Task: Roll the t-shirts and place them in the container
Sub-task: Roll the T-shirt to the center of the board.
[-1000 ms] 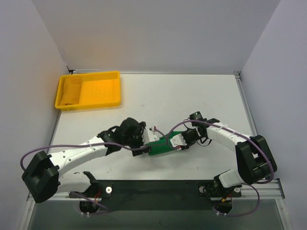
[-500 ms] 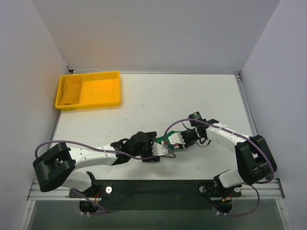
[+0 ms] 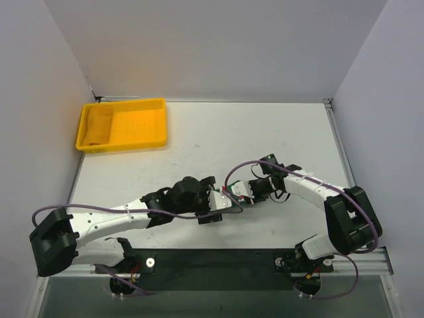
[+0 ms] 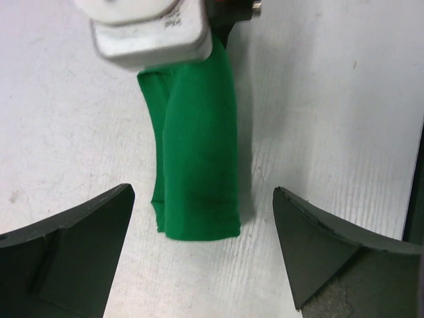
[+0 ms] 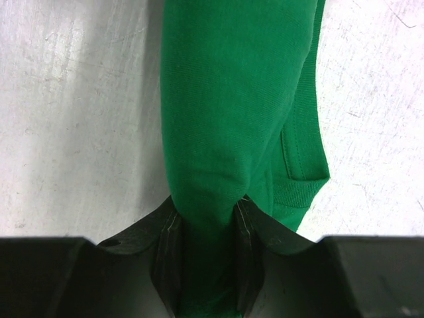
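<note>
We log the bright green thin-fabric t-shirt (image 4: 199, 152) as a narrow roll on the white table (image 4: 344, 99), between both arms. The right gripper (image 5: 205, 222) pinches one end tight. The left gripper (image 4: 204, 199) gapes wide and empty. The roll's long axis runs straight into it, with the free end on the table below its fingertips, touching neither.

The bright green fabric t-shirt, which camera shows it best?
Left wrist: the rolled bright green fabric t-shirt lies nearly whole before the open left gripper. Right wrist shows a close-up pinched by the right gripper; the top view shows only a sliver.
</note>
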`<state>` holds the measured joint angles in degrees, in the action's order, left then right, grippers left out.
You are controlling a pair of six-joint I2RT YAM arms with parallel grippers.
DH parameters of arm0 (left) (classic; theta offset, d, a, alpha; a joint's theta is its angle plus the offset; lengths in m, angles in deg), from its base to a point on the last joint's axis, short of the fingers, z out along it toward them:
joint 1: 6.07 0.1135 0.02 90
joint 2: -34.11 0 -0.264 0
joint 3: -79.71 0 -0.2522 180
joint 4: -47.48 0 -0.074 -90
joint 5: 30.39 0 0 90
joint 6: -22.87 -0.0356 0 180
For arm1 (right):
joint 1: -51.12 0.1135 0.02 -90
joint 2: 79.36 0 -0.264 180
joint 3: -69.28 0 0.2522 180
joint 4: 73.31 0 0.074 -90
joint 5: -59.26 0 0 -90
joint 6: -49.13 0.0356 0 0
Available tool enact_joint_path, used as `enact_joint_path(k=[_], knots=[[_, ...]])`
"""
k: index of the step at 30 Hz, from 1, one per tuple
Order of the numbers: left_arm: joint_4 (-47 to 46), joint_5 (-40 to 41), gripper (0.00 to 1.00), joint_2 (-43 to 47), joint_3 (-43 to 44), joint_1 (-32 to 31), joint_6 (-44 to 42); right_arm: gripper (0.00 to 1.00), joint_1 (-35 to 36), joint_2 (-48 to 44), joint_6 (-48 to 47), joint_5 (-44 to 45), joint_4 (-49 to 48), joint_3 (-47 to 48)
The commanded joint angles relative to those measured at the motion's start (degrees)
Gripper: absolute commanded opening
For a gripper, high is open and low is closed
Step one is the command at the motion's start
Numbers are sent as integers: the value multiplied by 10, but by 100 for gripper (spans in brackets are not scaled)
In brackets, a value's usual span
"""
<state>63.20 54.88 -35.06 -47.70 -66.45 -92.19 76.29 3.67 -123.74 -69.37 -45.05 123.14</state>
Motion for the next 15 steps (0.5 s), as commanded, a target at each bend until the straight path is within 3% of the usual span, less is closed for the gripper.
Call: enact_joint_path(k=[1, 9, 15], knots=[[-38, 23, 97, -55, 27, -15, 34, 18, 5, 14, 24, 22, 30, 6], [-159, 52, 97, -127, -27, 1, -19, 18, 4, 14, 27, 19, 29, -2], [-150, 18, 79, -128, -37, 19, -40, 18, 4, 15, 25, 22, 29, -6]])
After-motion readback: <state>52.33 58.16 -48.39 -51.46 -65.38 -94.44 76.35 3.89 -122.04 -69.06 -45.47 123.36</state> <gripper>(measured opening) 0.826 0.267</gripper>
